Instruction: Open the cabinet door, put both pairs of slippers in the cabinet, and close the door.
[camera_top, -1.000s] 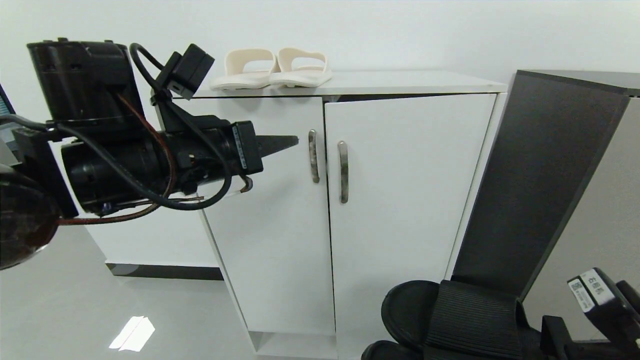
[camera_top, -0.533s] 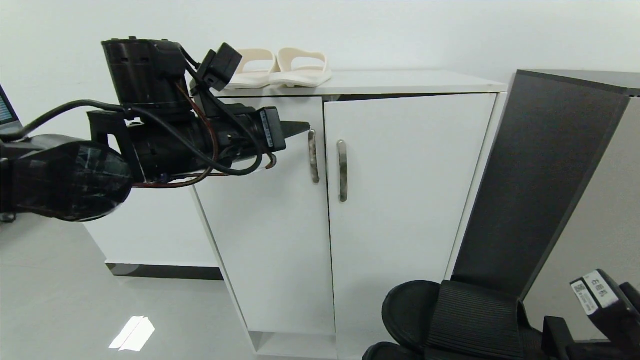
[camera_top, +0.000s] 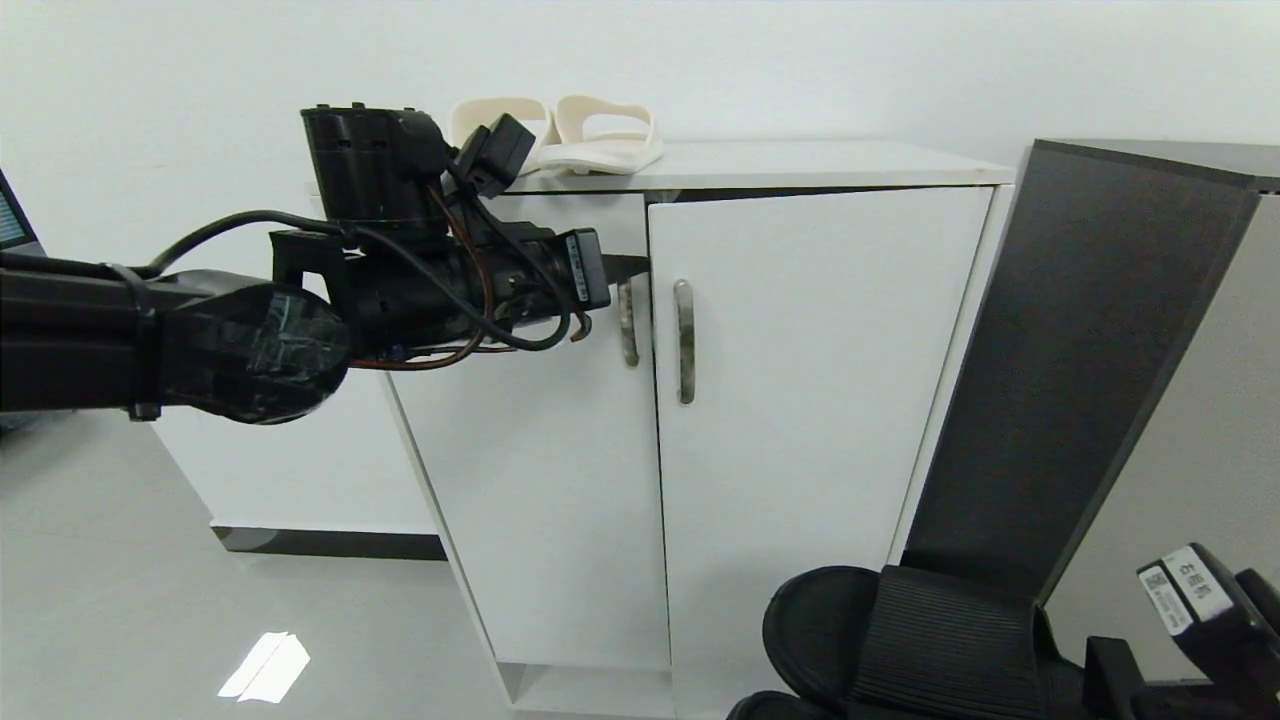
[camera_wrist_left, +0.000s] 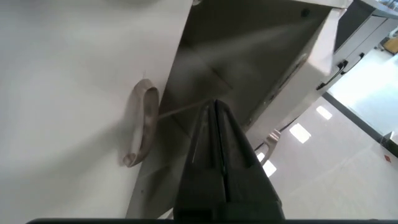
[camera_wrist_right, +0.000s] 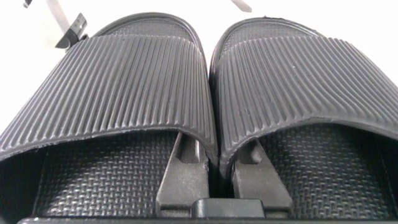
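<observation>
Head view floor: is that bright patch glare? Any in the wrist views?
Head view: yes, light reflected off the glossy floor. Left wrist view: bright patches on it, past the left claw. Right wrist view: none on the black slippers.

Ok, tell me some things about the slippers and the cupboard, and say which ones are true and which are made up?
1. The white slippers sit on top of the cabinet. True.
2. The black slippers lie loose on the floor. False: the right gripper is clamped on them, with one finger inside each slipper.
3. The left gripper is up by the top of the left door's handle. True.
4. The left gripper is carrying a white slipper. False: it holds nothing, and its fingers are shut together.
5. Both cabinet doors are swung wide open. False: in the head view the left door and the right door both face forward, and only the right one is ajar.
</observation>
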